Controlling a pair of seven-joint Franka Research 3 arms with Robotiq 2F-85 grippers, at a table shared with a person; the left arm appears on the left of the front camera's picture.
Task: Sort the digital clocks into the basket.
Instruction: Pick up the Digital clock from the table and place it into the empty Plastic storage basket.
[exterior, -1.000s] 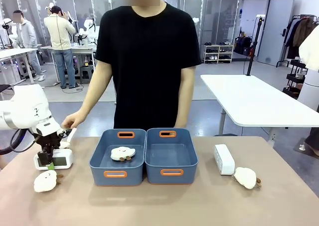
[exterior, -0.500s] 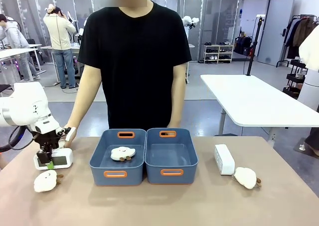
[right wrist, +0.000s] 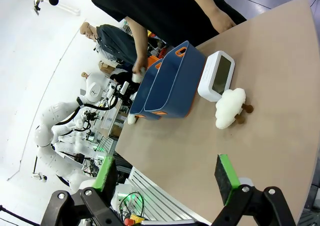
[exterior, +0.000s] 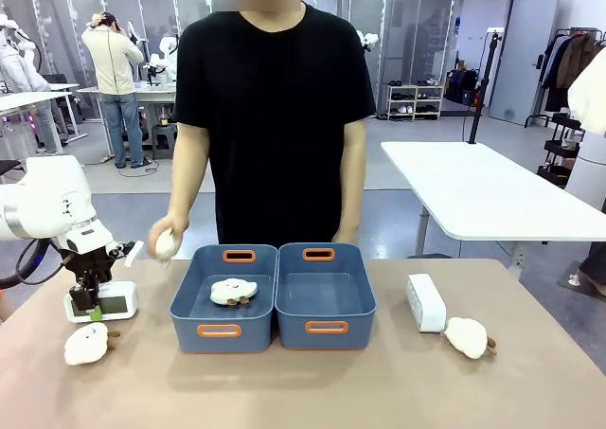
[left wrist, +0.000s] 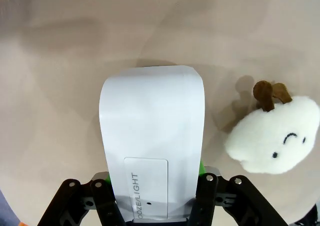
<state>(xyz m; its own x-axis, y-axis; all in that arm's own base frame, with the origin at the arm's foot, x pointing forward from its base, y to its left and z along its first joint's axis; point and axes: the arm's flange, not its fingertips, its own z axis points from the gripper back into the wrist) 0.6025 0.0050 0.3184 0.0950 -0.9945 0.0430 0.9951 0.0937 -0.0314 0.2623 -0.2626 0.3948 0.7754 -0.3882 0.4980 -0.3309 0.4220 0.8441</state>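
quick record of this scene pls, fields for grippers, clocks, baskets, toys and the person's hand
left gripper: shut on left clock
right gripper: open, holding nothing
right clock: on the table, right of the baskets, untouched
left basket: holds middle plush toy
right basket: no clock in it yet
left plush toy: on the table beside left clock
right plush toy: on the table beside right clock
person's hand: holds a small white thing, near left basket's far corner
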